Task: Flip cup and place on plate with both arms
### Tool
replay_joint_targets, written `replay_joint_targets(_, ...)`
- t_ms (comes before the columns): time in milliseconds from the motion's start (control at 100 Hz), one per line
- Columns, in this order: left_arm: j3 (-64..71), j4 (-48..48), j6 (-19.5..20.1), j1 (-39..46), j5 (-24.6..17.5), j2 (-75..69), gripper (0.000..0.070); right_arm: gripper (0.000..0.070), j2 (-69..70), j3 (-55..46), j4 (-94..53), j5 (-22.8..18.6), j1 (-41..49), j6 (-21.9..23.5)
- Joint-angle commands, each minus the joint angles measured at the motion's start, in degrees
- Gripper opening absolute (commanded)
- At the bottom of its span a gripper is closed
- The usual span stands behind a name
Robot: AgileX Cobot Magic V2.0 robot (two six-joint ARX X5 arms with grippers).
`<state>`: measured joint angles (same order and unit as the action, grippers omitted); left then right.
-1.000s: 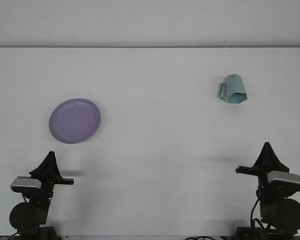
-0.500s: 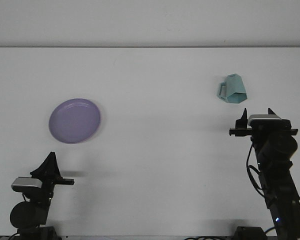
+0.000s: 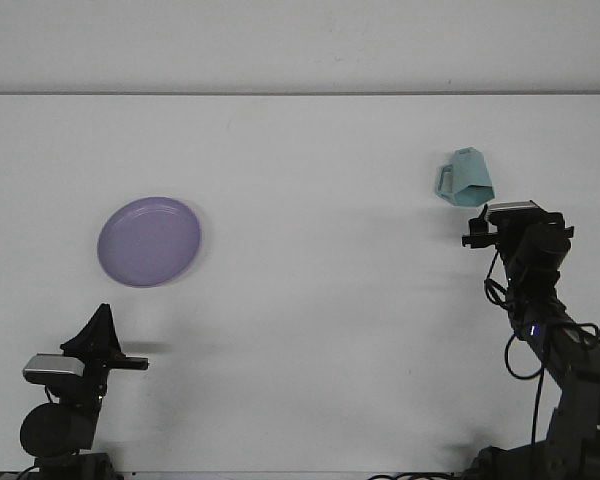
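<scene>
Nothing picked up yet: cup [image 3: 465,179] lies on its side, upper right of frame, plate [image 3: 149,241] empty mid-left. Your right gripper [image 3: 498,211] is just below cup, left gripper [image 3: 102,325] parked lower left; jaws: right open, left closed.

Bright, even overhead light, whole white surface [image 3: 300,330] washed pale grey. Shadows soft, faint: thin smudge beside plate [image 3: 149,241], dim patch under cup [image 3: 464,179], weak streak right of left arm [image 3: 70,395]. No glare. Focus fair, slight grain, black arms lose detail. Mild dimming toward corners. No visible edge distortion.
</scene>
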<state>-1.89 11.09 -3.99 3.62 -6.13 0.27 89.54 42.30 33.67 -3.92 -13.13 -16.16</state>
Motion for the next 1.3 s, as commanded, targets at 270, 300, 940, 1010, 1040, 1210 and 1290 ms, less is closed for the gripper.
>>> replay_joint_targets(270, 1.1, 0.5, -0.1, 0.1, 0.1, -0.1, 0.0012, 0.0538, 20.4, 8.3, 13.0, -2.4, -2.1, -5.3)
replay_joint_targets(300, 1.1, 0.5, -0.1, 0.1, 0.1, -0.1, 0.0012, 0.0538, 21.7, 9.7, 13.0, -2.8, -2.2, -5.3)
replay_joint_targets(940, 1.1, -3.4, 0.1, 0.1, 0.1, -0.1, 0.0012, 0.0213, 35.5, 32.0, 3.6, -11.8, -2.3, -9.9)
replay_joint_targets(1010, 1.1, -3.4, 0.1, 0.1, 0.1, -0.1, 0.0012, 0.01, 35.5, 32.0, 3.4, -11.8, -2.3, -9.9)
replay_joint_targets(1040, 1.1, -3.4, 0.1, 0.1, 0.1, -0.1, 0.0012, 0.0052, 35.5, 32.0, 3.1, -12.0, -2.3, -9.9)
replay_joint_targets(1210, 1.1, -3.3, 0.1, 0.1, 0.1, -0.1, 0.0012, 0.0009, 35.4, 32.0, 2.7, -12.8, -2.3, -9.3)
replay_joint_targets(1290, 1.1, -3.3, 0.1, 0.1, 0.1, -0.1, 0.0012, 0.0009, 34.9, 32.0, 2.3, -12.8, -2.2, -7.9)
